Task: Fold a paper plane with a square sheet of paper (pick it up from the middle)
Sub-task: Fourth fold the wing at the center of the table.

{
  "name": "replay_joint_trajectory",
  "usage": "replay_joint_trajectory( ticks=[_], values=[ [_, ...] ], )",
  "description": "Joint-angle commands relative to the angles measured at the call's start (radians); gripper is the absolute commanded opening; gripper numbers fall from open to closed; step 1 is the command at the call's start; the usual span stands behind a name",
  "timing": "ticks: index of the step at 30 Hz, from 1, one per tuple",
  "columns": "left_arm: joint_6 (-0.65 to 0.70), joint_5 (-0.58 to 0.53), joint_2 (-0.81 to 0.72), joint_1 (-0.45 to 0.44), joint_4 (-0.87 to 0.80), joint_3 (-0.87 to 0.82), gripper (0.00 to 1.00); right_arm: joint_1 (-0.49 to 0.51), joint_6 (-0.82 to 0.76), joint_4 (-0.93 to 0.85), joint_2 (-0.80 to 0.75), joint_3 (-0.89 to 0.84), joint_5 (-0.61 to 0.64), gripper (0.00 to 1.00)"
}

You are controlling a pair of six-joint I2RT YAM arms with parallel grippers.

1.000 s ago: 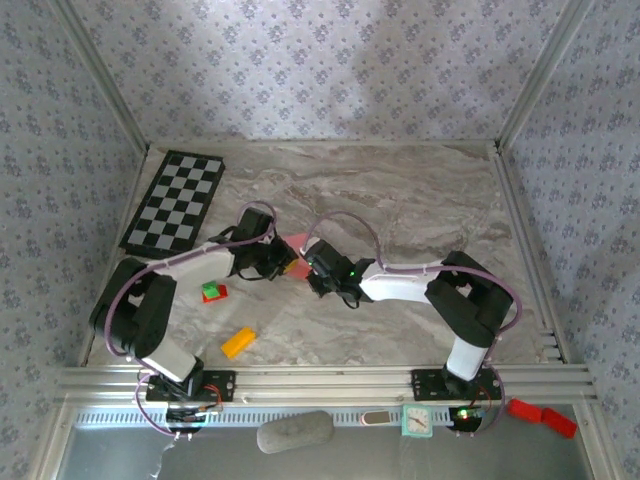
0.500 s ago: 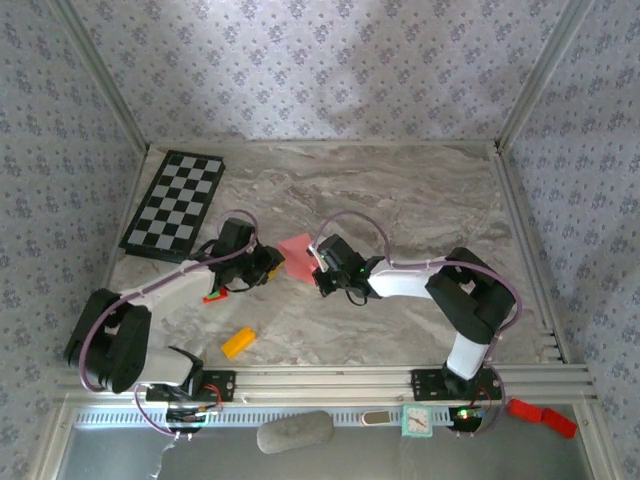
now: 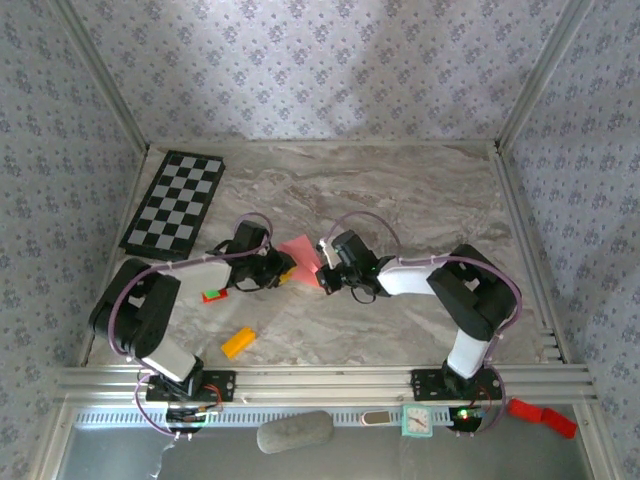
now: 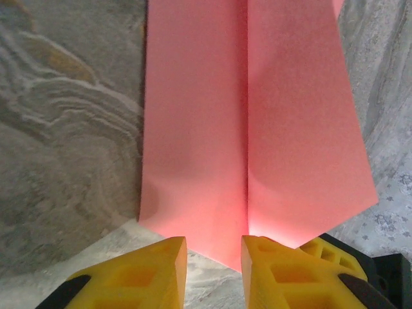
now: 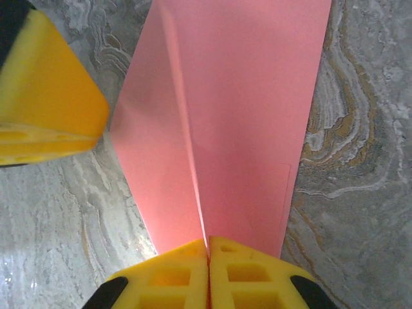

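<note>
Jaws, right gripper [image 5: 208,243]: clenched on the centre crease of the pink paper [image 5: 232,116], gripped from the right; the right wrist view shows the pinch.
Jaws, left gripper [image 4: 214,244]: parted and released, with the paper's folded edge just ahead of the gap (left wrist view).
Paper: creased lengthwise, mid-surface between both grippers.
Top view adds: marble surface [image 3: 430,190]; checkerboard [image 3: 175,205], far left; red-and-green block [image 3: 213,294] and orange block [image 3: 238,342], near left, both apart from the paper.
</note>
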Motion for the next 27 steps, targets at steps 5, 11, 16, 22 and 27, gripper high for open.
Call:
replay_joint_trajectory(
  ticks=[5,11,16,22,27],
  values=[
    [0.033,0.028,0.034,-0.010,0.040,0.056,0.30,-0.028,0.044,0.059,-0.017,-0.022,-0.094,0.09],
    [0.040,0.039,0.077,-0.011,0.055,0.065,0.31,-0.034,0.047,0.061,-0.012,-0.021,-0.110,0.09],
    [0.040,0.045,0.106,-0.016,0.059,0.077,0.33,-0.036,0.047,0.057,-0.009,-0.017,-0.110,0.09],
    [0.038,0.029,0.125,-0.016,0.008,0.086,0.38,-0.036,0.034,0.029,-0.013,-0.009,-0.086,0.12],
    [0.037,0.008,0.135,-0.017,-0.040,0.087,0.39,-0.027,0.005,-0.016,-0.027,0.004,-0.054,0.22]
  ],
)
